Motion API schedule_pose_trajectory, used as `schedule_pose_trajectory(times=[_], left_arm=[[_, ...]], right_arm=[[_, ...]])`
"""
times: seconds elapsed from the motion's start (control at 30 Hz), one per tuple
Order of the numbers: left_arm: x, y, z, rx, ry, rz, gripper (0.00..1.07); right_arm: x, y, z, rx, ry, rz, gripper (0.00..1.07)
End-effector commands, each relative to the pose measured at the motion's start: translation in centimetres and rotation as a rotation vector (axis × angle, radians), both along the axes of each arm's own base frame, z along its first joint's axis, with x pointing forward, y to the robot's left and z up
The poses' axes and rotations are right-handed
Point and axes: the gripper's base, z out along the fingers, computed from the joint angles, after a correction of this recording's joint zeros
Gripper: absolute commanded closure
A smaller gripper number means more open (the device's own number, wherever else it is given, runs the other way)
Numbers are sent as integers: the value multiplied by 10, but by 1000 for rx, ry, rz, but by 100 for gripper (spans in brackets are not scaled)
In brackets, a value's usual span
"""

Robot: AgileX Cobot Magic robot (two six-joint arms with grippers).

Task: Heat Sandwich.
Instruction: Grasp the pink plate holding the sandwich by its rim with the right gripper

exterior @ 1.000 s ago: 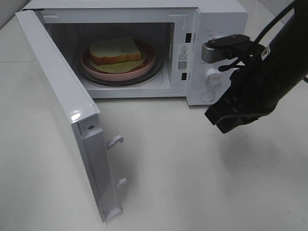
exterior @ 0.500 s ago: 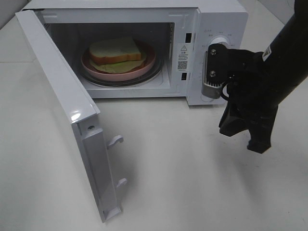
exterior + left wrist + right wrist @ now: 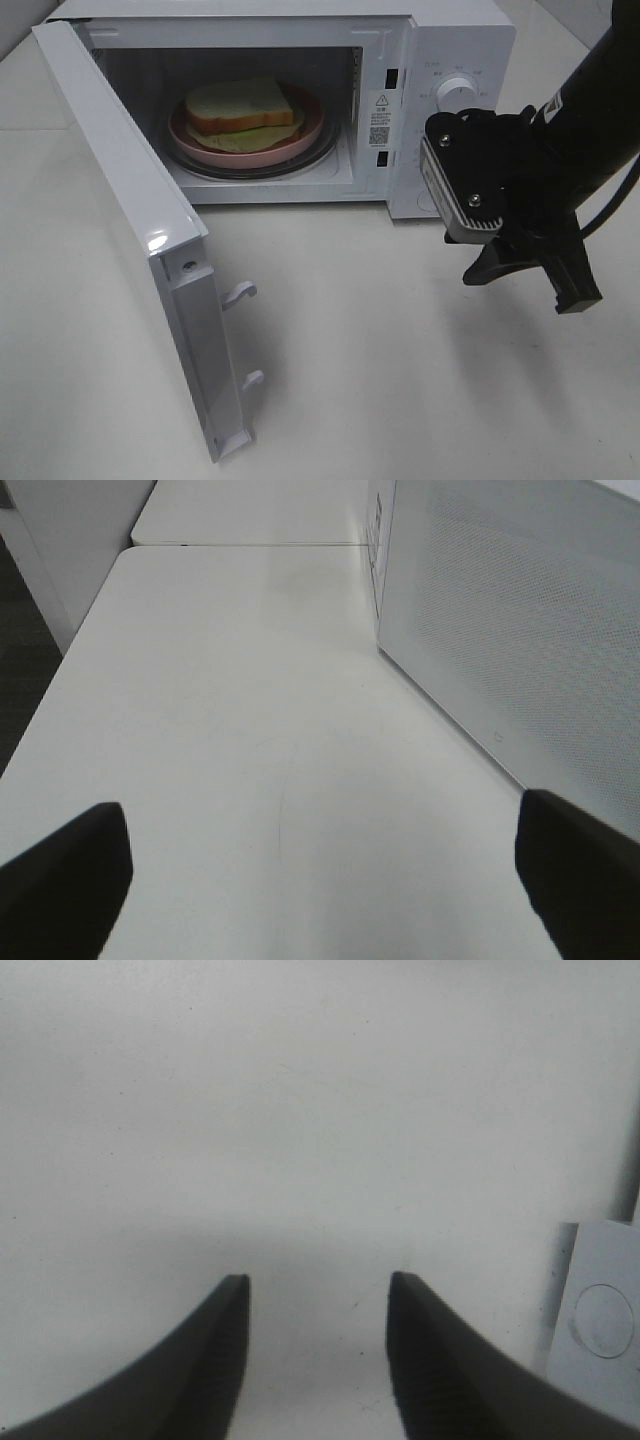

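Worktop: plain white; a white microwave (image 3: 440,40) stands along the far edge, its door (image 3: 130,200) swung wide toward the near left corner.
High view, sandwich: the sandwich (image 3: 240,105) lies on a pink plate (image 3: 200,152) inside the open cavity, same spot as a second ago.
High view, right claw: the right gripper (image 3: 523,290) hangs near the right edge, in front of the control panel, fingers aimed down at the worktop.
High view, change: within the last second this arm rolled its wrist and drew back from the panel; the upper dial (image 3: 457,92) is now uncovered.
Left wrist view: the left gripper (image 3: 320,820) is spread wide and empty above bare worktop, beside the door's perforated panel (image 3: 520,630).
Right wrist view: the right gripper (image 3: 318,1290) shows a moderate gap with nothing between the fingers.
Meaning: loading looks done; I judge the door must be shut next, then a dial turned.
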Motion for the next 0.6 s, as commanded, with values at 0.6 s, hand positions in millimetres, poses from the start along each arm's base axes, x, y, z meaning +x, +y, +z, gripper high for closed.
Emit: schedule_pose_trajectory(times=[0.6], left_arm=[[-3,-1,0,-11,-24,2,9]], right_arm=[[5,12,16,-1,-72,-106,13]])
